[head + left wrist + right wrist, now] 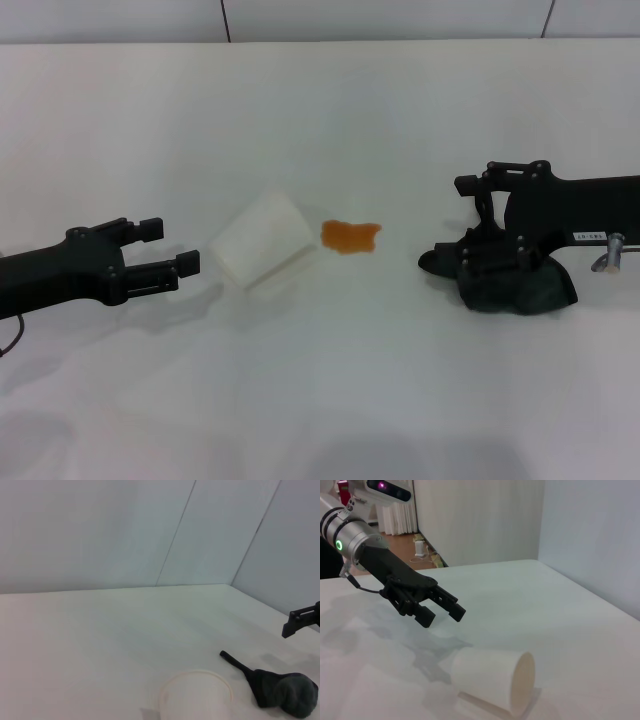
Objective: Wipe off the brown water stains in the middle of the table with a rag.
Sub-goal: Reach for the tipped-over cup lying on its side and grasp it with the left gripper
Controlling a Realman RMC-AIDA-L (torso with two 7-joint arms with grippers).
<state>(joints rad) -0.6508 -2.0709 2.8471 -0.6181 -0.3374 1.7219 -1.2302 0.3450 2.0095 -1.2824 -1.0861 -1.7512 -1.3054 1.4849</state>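
1. Clearly, head view: the right gripper [470, 262] hovers open above the rag [520, 285], the brown water stains [350, 236] well toward its left on the desk [320, 400].
2. Left wrist view: the white cup [196, 696] could roll if the sweep overshoots.
3. Right wrist view: the left gripper [442, 609], fingers apart, hovers beside the cup.

Place: a robot test room or lab.
Surface: broad plain white counter [330, 400], bare panelled walls close behind it.
Background: wood floor [407, 547], white curtain [395, 512], loose cables and a plug on the floor [422, 555].
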